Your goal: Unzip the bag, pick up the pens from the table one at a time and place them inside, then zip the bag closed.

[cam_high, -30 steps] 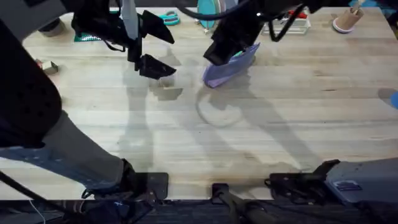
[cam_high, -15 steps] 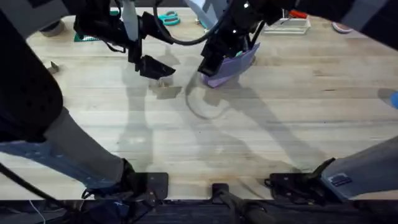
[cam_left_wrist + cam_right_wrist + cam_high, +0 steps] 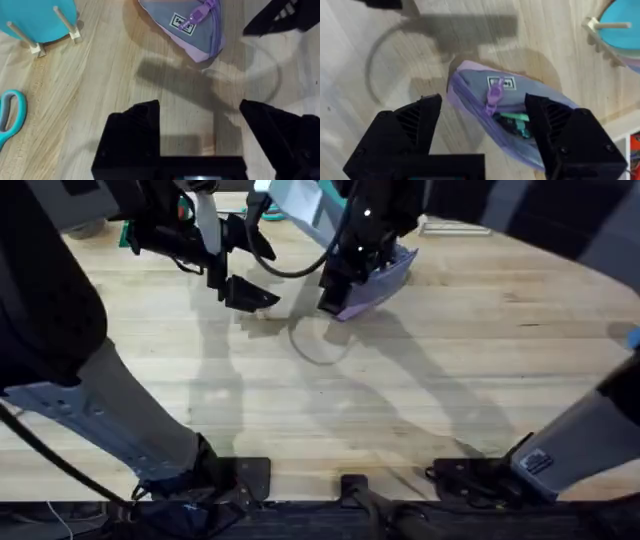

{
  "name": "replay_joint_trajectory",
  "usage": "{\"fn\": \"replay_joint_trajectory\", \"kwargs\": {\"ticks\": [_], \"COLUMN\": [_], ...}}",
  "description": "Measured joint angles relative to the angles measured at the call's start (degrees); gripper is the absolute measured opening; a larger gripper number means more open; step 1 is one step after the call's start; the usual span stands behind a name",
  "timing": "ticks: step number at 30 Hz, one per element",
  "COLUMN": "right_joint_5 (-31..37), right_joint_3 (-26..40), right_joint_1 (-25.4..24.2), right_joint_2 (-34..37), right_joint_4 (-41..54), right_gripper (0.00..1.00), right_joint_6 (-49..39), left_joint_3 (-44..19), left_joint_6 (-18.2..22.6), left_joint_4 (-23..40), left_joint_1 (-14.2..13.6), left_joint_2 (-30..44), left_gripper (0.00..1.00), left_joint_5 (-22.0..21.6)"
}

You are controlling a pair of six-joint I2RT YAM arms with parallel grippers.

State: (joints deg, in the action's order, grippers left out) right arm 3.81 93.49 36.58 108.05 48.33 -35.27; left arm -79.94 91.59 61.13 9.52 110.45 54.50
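Observation:
The lavender bag (image 3: 372, 282) lies on the wooden table (image 3: 450, 370) at the back centre. Its zipper is partly open, the purple pull (image 3: 494, 94) lies on top, and a green pen (image 3: 512, 121) shows inside the opening. My right gripper (image 3: 485, 131) hovers open just over the bag (image 3: 490, 107), one finger on each side, touching nothing. My left gripper (image 3: 245, 292) stands a little left of the bag, low over bare wood. It is open (image 3: 200, 125) with nothing between its fingers, and the bag (image 3: 187, 27) lies ahead of it.
Teal-handled scissors (image 3: 9, 115) lie on the wood behind the left gripper. A teal stand with wooden pegs (image 3: 35, 17) stands close behind the bag. A blue object (image 3: 633, 337) sits at the right edge. Both arms loom large and dark over the table's back.
The right arm has swung left and come down lower, its gripper staying over the bag. The left gripper has barely moved. The bag lies in about the same place.

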Motion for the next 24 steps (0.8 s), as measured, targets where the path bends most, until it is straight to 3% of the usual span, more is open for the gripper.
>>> {"fn": "replay_joint_trajectory", "kwargs": {"ticks": [9,14,20,24], "right_joint_5": [1.20,1.80,2.39,2.02], "right_joint_3": [0.00,0.00,0.00,0.00], "right_joint_1": [0.00,-0.17,-0.94,-0.83], "right_joint_2": [3.73,3.73,3.73,3.73], "right_joint_4": [-0.75,-0.67,-0.25,0.21], "right_gripper": [0.978,0.913,0.661,0.429], "right_joint_6": [0.12,0.15,0.35,0.50], "left_joint_3": [0.00,0.00,0.00,0.00], "left_joint_6": [0.00,0.00,0.00,0.00], "left_joint_4": [-0.07,-0.07,-0.07,-0.07], "left_joint_1": [0.00,0.00,0.00,0.00], "left_joint_2": [0.00,0.00,0.00,0.00], "left_gripper": [0.994,0.994,0.994,0.994], "left_joint_5": [0.20,0.20,0.22,0.22]}}
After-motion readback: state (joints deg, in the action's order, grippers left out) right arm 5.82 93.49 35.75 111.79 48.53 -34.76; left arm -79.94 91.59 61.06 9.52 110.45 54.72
